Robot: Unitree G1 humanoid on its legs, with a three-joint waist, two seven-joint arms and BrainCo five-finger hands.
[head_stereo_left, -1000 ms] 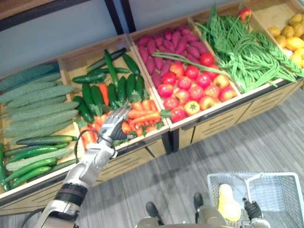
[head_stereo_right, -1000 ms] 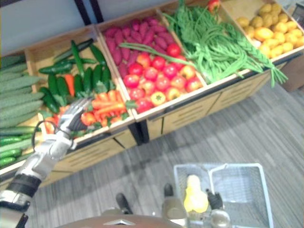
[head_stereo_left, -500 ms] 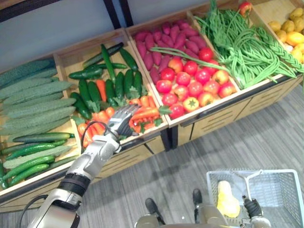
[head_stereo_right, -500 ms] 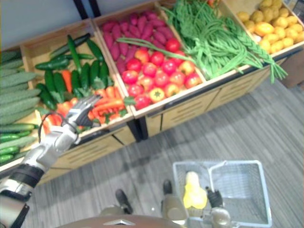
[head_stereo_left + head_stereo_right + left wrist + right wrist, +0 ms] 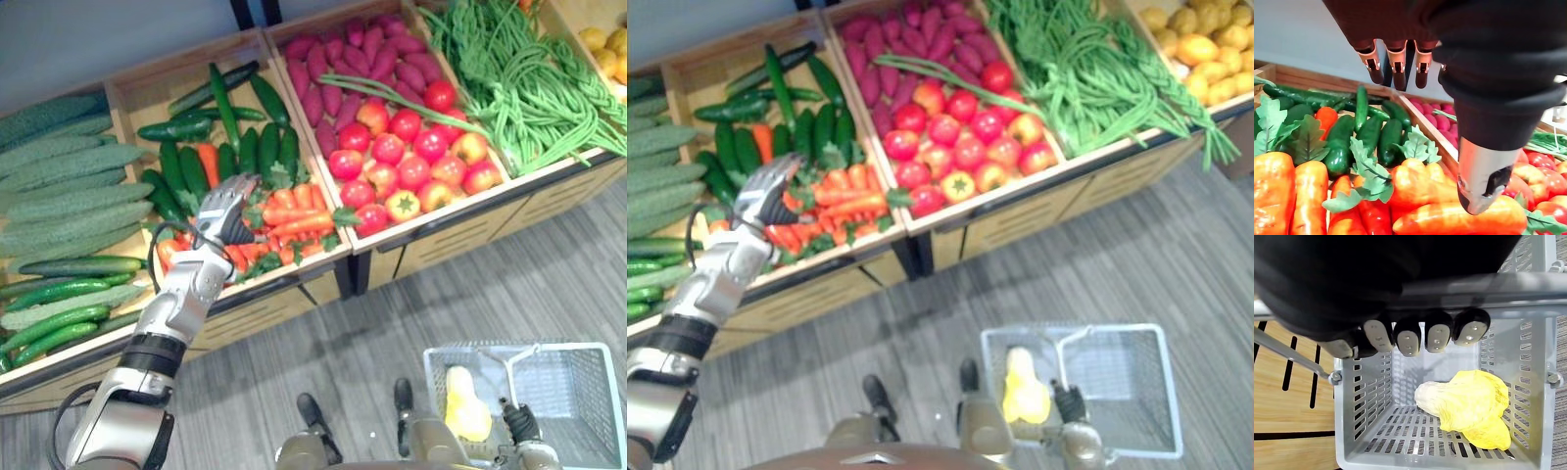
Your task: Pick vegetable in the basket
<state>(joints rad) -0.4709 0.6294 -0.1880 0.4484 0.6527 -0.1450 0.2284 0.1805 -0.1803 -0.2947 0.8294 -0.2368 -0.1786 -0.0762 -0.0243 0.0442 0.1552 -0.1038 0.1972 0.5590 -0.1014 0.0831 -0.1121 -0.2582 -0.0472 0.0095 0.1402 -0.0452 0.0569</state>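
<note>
- The left hand hung over the carrots, fingers straight and slightly apart, holding nothing.
- In the left wrist view its thumb reached down close to one carrot; contact could not be made out.
- The carrots, orange with green leafy tops, lay heaped in the front half of a wooden crate, none of them lifted.
- Dark green cucumbers filled the back half of the same crate, just behind the carrots.
- The right hand was curled round the grey handle of a grey plastic basket, carrying it low above the grey plank floor, well apart from the crates.
- A yellow-leaved cabbage lay on the bottom of the basket.
- On the robot's left of the carrot crate sat pale, ridged cucumbers.
- To the right, another crate held red tomatoes in front and purple sweet potatoes behind.
- Further right lay a pile of long green beans, then yellow fruit at the far edge.
</note>
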